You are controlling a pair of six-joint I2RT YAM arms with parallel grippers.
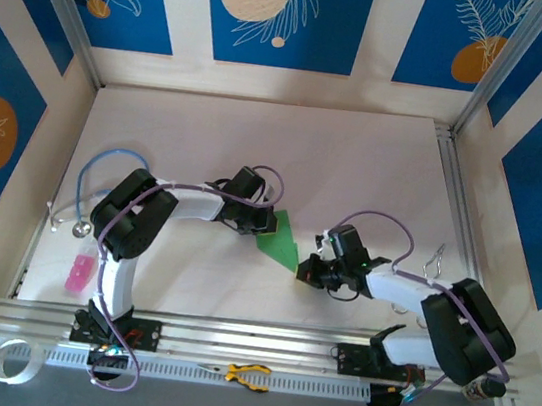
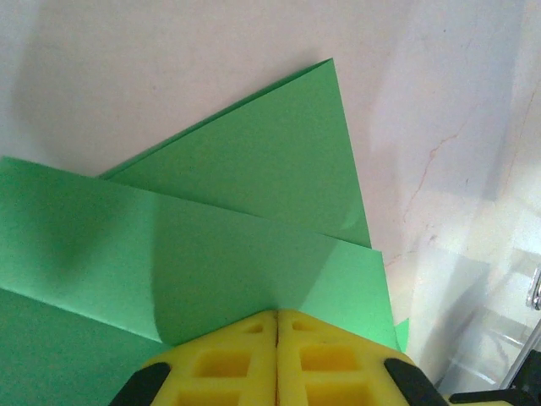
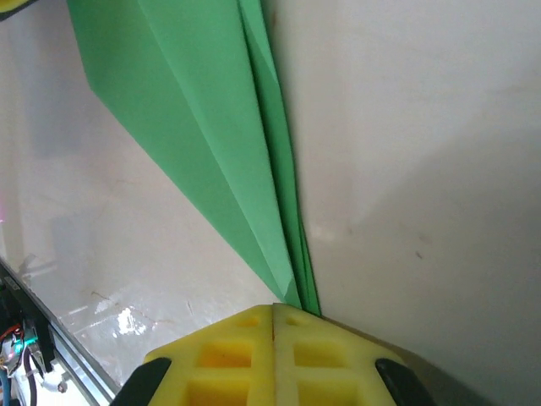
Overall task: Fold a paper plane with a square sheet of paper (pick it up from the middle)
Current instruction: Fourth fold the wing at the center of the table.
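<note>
The bright green paper [image 1: 279, 237] lies mid-table, folded into a pointed dart shape with its tip toward the right arm. My left gripper [image 1: 266, 221] is at its wide end. In the left wrist view the yellow fingers [image 2: 228, 364] are shut, and the paper [image 2: 254, 169] lies flat beneath their tips. My right gripper [image 1: 302, 271] sits at the narrow tip. Its jaws are shut, and the layered tip of the paper [image 3: 194, 127] runs under the right finger [image 3: 338, 364], just beside the seam.
A pink object [image 1: 79, 272] and a blue cable [image 1: 105, 165] lie at the left. Yellow-handled pliers [image 1: 247, 374] and a tape roll [image 1: 11, 360] sit by the near rail [image 1: 231, 344]. A metal clip [image 1: 435, 258] lies at the right. Patterned walls enclose the table.
</note>
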